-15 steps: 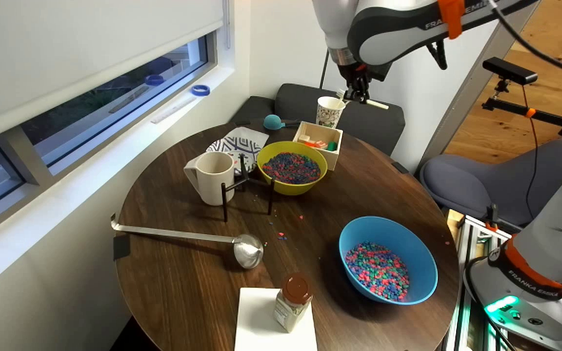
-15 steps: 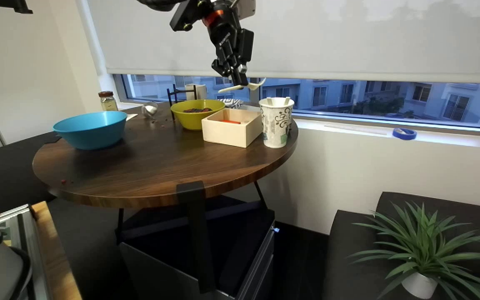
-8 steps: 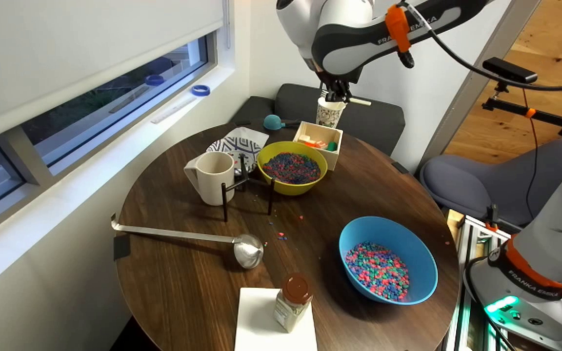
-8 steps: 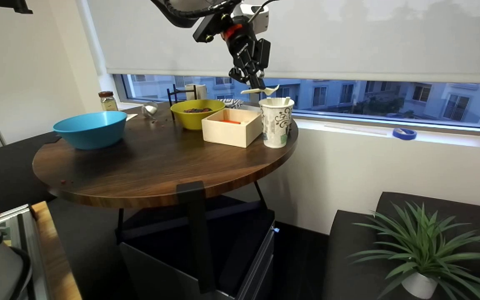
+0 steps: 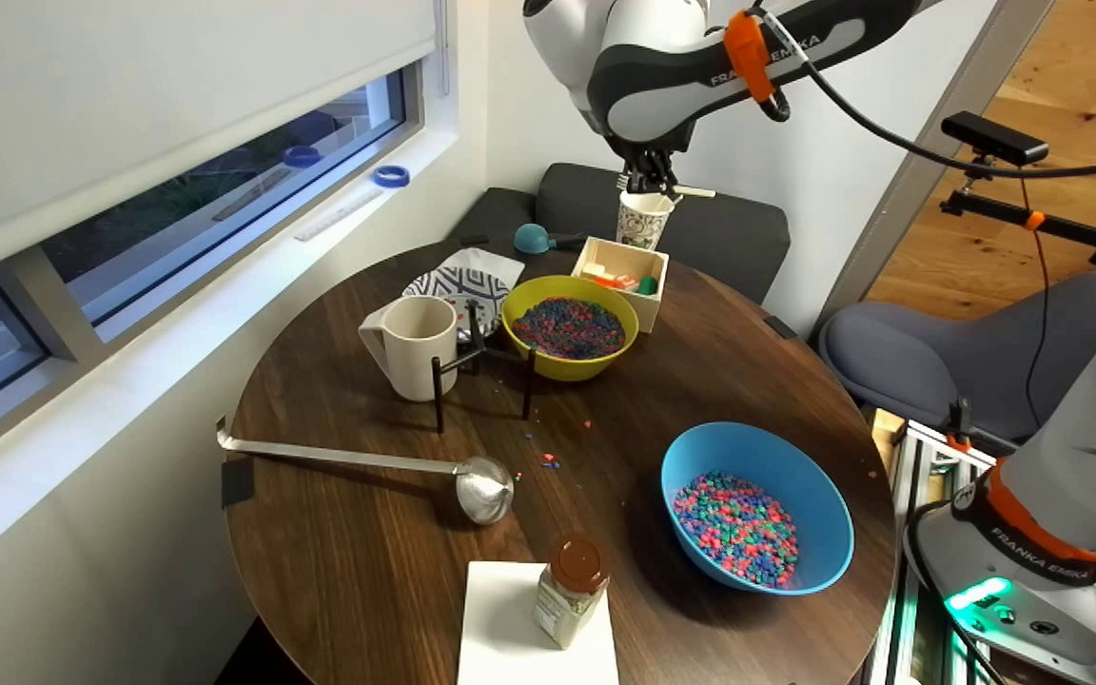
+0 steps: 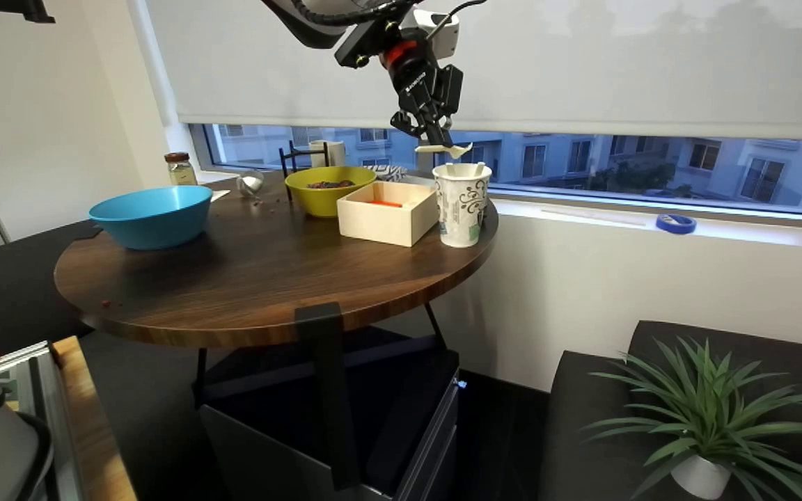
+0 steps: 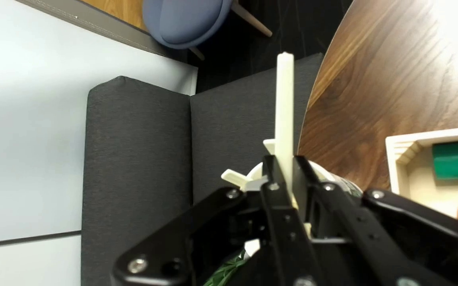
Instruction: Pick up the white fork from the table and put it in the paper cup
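My gripper is shut on the white fork, with the fingers around its handle. The gripper shows in both exterior views [image 5: 649, 186] [image 6: 444, 142] and in the wrist view [image 7: 286, 163]. The fork [image 6: 431, 149] lies about level just above the paper cup [image 6: 459, 209]. Its handle [image 7: 284, 103] points away from the jaws in the wrist view, and its tines [image 5: 622, 181] show left of the gripper in an exterior view. The cup [image 5: 641, 228] stands upright at the edge of the table [image 6: 262, 278]. In the wrist view the fingers hide much of its opening.
Other pale utensil handles [image 7: 235, 177] stick out of the cup. A pale wooden box [image 6: 373, 226] stands beside the cup. A yellow bowl [image 5: 567, 366], a blue bowl [image 5: 814, 495], a cream mug [image 5: 424, 352], a black stand [image 5: 481, 352] and a grey ladle [image 5: 348, 459] are on the table.
My gripper has carried the fork toward the cup, rightward and slightly down in an exterior view. The fork now hangs over the cup's rim. The cup has not moved.
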Controlling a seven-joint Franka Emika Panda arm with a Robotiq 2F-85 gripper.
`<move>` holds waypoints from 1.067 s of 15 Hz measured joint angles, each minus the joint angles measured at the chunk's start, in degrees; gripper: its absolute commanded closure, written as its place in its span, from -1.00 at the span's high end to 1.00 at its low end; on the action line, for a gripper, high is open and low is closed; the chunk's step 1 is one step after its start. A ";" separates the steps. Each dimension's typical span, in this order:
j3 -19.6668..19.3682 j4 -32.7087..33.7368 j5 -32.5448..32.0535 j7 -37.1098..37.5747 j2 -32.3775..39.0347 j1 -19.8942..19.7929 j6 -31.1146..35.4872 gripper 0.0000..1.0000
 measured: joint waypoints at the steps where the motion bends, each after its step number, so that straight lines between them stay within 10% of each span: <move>1: -0.09 0.29 0.00 -0.59 0.19 0.00 -0.31 -0.94; 14: -0.56 2.67 0.00 -6.81 2.24 0.31 -8.32 -0.94; 16: -0.86 2.92 0.00 -6.85 2.88 0.30 -8.32 -0.22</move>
